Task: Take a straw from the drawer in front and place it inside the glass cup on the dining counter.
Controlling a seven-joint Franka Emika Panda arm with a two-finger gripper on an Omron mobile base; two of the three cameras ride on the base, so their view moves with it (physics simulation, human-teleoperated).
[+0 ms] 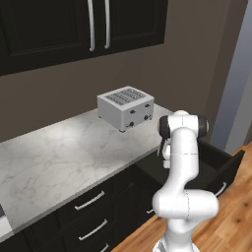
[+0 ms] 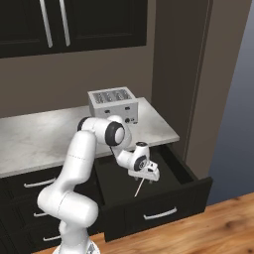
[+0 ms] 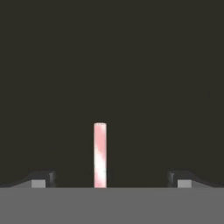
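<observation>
left base view – arm: rising from the lower right, bending over the open drawer [image 1: 224,165] right of the toaster [image 1: 126,108]; the hand is sitting behind the arm's own links, so the grip is not readable from here.
left base view – step advice: judging this as the pick phase; a thin stick is needing a centred, square close before any lift.
right base view – gripper [image 2: 147,174]: hanging over the dark inside of the pulled-out drawer [image 2: 163,208], pointing down.
right base view – straw [image 2: 139,187]: showing as a thin pale line slanting down from the hand toward the drawer floor; whether it is touching the floor I cannot tell.
right base view – worktop [image 2: 44,134]: marble, carrying the toaster [image 2: 113,103], well apart from the hand.
right base view – step advice: clearing the drawer front with the long straw is looking like the risk; a straight upward lift is safer than a sideways swing.
hand view – straw [image 3: 100,155]: standing as a pink-white stripe between the two tips, a bit left of centre.
hand view – fingertips [image 3: 40,179]: sitting wide apart, neither one touching the straw, so nothing is clamped.
hand view – step advice: closing evenly, with the straw nudged to centre first, should be avoiding a flick-out.
</observation>
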